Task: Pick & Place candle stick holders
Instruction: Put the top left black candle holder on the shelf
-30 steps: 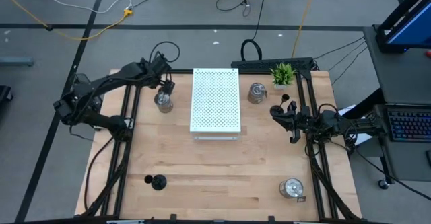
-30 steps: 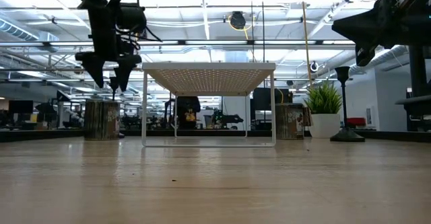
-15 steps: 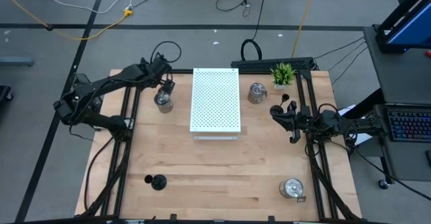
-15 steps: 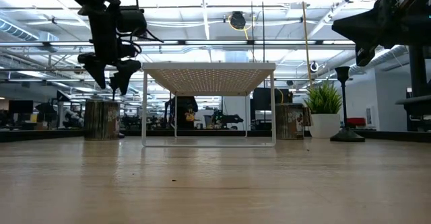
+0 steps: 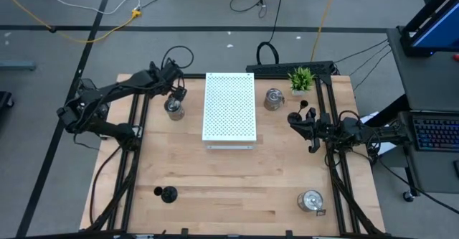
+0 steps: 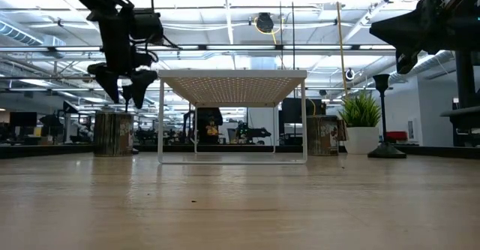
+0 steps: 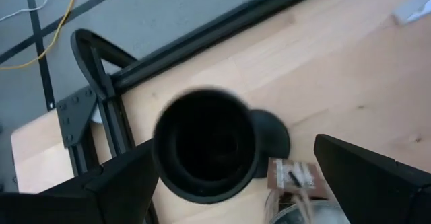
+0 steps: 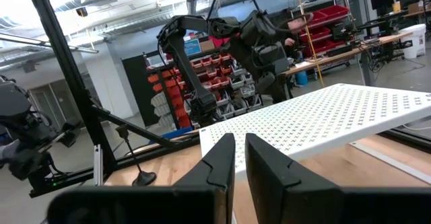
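My left gripper point(image 5: 175, 93) hangs open at the table's far left, above a black candle stick holder point(image 7: 205, 145) whose cup shows from above between its two fingers, untouched. A silver-glass holder point(image 5: 173, 109) stands just nearer, beside that one. Other holders stand on the table: a silver one point(image 5: 273, 99) right of the white board, a black one point(image 6: 384, 115) by the plant, a black one point(image 5: 166, 194) near left and a silver one point(image 5: 310, 201) near right. My right gripper point(image 5: 294, 119) waits shut at the right, above the table.
The white perforated board point(image 5: 229, 106) stands on thin legs in the far middle. A small green potted plant point(image 5: 301, 79) sits at the far right. Black frame rails point(image 5: 136, 146) run along both sides. Bare wood point(image 5: 237, 181) fills the near middle.
My left gripper has tipped slightly over the black holder, its fingers still apart. Nothing else has moved.
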`<state>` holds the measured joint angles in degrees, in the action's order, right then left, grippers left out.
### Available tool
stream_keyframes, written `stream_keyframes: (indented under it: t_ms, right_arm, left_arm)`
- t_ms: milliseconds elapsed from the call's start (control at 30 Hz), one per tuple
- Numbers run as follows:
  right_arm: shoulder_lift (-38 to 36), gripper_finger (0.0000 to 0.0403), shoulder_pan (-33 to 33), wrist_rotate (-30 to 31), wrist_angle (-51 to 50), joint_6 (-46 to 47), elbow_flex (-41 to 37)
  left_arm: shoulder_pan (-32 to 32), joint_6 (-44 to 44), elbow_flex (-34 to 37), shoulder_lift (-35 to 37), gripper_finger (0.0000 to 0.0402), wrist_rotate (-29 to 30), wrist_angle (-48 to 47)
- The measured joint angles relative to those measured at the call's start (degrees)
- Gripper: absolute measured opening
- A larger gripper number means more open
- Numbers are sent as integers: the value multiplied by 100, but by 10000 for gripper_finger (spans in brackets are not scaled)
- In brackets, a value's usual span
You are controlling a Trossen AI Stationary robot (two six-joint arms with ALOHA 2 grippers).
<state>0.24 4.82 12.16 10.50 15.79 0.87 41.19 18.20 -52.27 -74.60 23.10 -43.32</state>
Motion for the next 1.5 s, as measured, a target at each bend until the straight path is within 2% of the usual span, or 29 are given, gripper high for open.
stream_keyframes:
  t_ms: [267,533,700,1033,1200,1500]
  right_arm:
    - [1,27,0,0,0,0,-1]
    - [-1,27,0,0,1,0,1]
    - [1,27,0,0,1,0,0]
    - [-1,27,0,0,2,0,-1]
    - [1,27,0,0,0,0,0]
    - [1,27,0,0,2,0,-1]
  left_arm:
    - [0,115,316,-1,387,183,422]
    - [19,100,396,-1,305,208,617]
    - [29,75,396,-1,277,244,626]
    - [130,104,425,-1,250,237,619]
    - [256,291,767,-3,250,-108,742]
    - [258,272,853,-3,248,-132,1140]
